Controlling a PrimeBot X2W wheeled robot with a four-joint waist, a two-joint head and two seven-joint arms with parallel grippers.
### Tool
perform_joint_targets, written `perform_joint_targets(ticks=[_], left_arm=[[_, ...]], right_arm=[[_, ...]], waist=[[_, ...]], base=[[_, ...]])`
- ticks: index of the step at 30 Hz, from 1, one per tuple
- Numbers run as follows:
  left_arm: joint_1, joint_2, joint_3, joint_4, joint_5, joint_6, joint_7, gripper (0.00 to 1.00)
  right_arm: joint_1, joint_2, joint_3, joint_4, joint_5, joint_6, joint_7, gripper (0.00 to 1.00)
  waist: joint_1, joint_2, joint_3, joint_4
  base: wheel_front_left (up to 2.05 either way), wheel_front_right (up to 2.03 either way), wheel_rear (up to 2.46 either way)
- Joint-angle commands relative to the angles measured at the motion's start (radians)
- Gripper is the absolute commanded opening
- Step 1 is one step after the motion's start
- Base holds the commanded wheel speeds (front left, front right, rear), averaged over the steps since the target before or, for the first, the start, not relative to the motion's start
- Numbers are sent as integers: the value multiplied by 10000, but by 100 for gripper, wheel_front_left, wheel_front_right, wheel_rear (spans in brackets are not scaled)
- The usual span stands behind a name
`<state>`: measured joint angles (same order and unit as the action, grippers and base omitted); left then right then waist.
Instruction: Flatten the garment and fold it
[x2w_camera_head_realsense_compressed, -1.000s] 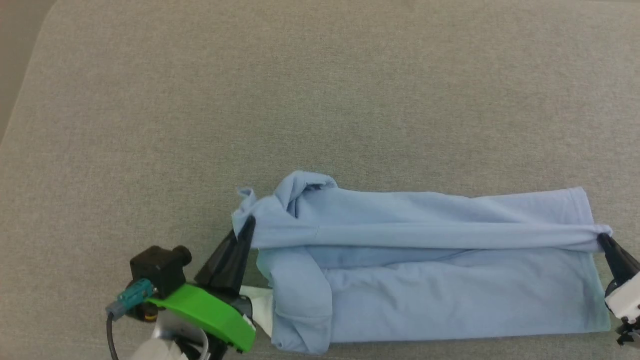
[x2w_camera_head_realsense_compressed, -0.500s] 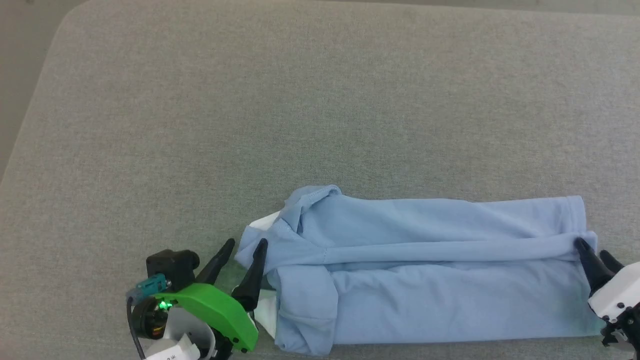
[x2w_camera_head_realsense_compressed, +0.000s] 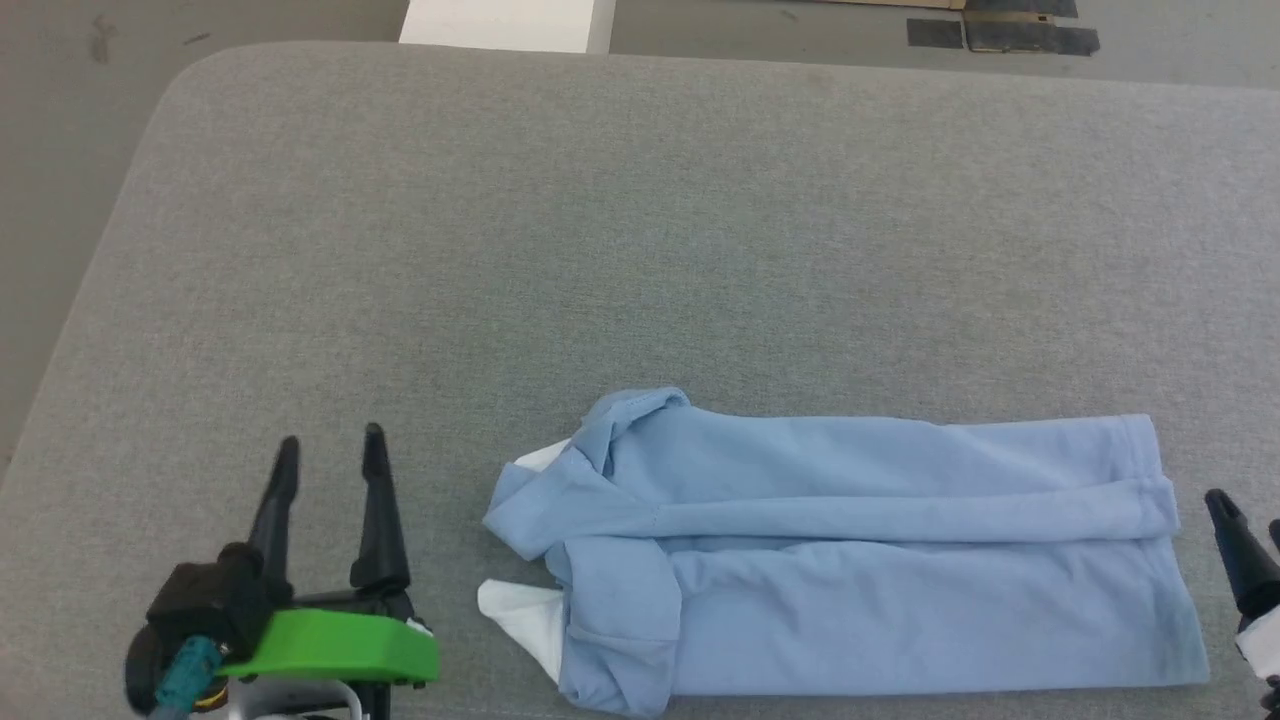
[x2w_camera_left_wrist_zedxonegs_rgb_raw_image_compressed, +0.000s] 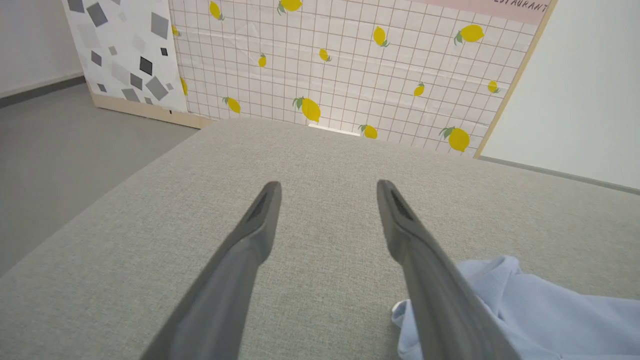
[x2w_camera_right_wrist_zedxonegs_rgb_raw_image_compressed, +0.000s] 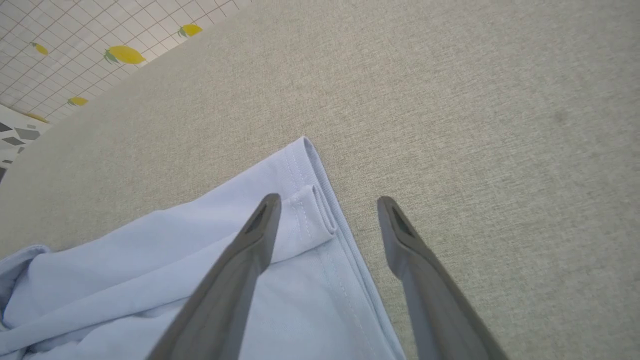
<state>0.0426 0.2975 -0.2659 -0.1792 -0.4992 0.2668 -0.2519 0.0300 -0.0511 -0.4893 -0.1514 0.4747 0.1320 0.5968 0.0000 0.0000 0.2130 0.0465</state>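
The garment (x2w_camera_head_realsense_compressed: 850, 560), a light blue shirt, lies folded lengthwise in a long band on the grey table (x2w_camera_head_realsense_compressed: 600, 250), near its front edge. White collar pieces (x2w_camera_head_realsense_compressed: 520, 615) poke out at its left end. My left gripper (x2w_camera_head_realsense_compressed: 330, 440) is open in the air above the bare table, well to the left of the collar end, with nothing between its fingers. In the left wrist view the left gripper (x2w_camera_left_wrist_zedxonegs_rgb_raw_image_compressed: 327, 187) is open, and the garment (x2w_camera_left_wrist_zedxonegs_rgb_raw_image_compressed: 540, 310) lies to its lower right. My right gripper (x2w_camera_head_realsense_compressed: 1247, 510) is open just off the hem end. The right wrist view shows the right gripper (x2w_camera_right_wrist_zedxonegs_rgb_raw_image_compressed: 327, 202) open above the hem corner of the garment (x2w_camera_right_wrist_zedxonegs_rgb_raw_image_compressed: 175, 260).
The table's rounded left corner (x2w_camera_head_realsense_compressed: 170, 90) drops to grey floor. Beyond the far edge stand a white box (x2w_camera_head_realsense_compressed: 500, 22) and dark tape strips (x2w_camera_head_realsense_compressed: 1000, 35) on the floor. A lemon-patterned panel (x2w_camera_left_wrist_zedxonegs_rgb_raw_image_compressed: 350, 65) stands behind the table.
Both grippers opened and let go of the garment's folded edge, which now lies flat. The left gripper drew away to the left and the right backed off the hem. The camera has also shifted.
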Motion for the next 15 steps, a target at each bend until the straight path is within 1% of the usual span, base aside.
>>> perform_joint_targets(ticks=[1,3,5,11,15], left_arm=[[210,-82,102,-118,640,173,-78,100],[280,-361,288,-440,1341,256,-90,100],[475,-693,421,-589,1790,207,-94,100],[746,-1409,641,-387,2259,-392,-97,100],[738,-1601,814,-214,2528,-717,-97,100]], right_arm=[[126,8,21,38,-111,-13,-128,100],[114,8,26,184,-198,-13,-262,100],[65,8,82,400,-296,-13,-301,100],[-203,8,171,1224,-874,-13,-223,100],[-413,8,257,1741,-1075,-13,-62,100]], waist=[[0,0,11,45],[0,0,43,122],[0,0,72,204],[0,0,205,518],[0,0,306,672]], base=[[0,0,0],[0,0,0],[0,0,0],[0,0,0],[0,0,0]])
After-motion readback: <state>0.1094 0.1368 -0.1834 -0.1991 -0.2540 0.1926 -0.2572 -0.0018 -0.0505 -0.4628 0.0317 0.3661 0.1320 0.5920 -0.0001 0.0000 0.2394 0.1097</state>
